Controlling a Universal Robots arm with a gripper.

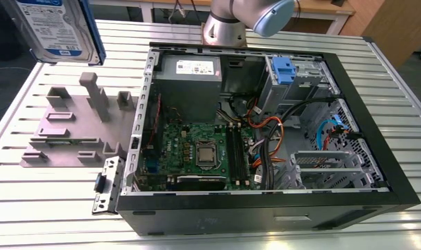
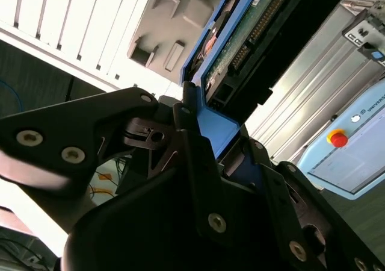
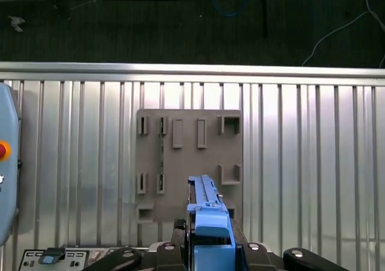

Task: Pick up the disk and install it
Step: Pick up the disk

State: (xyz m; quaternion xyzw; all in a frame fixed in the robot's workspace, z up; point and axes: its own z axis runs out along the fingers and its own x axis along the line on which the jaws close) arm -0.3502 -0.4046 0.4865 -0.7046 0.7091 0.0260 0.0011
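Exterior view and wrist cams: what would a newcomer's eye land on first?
The open computer case takes the middle of the exterior view, its circuit board and cables bare. At the exterior view's upper left the disk hangs in the air over the grey holder. In the second wrist view the gripper is clamped on the disk's blue handle end.

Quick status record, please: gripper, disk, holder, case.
gripper: shut on the disk's blue carrier end
disk: held in the air above the grey holder, touching nothing else
grey holder: on the slatted table, at the exterior view's left of the case
computer case: side open, lying on the table
install: not yet done; the disk is outside the case
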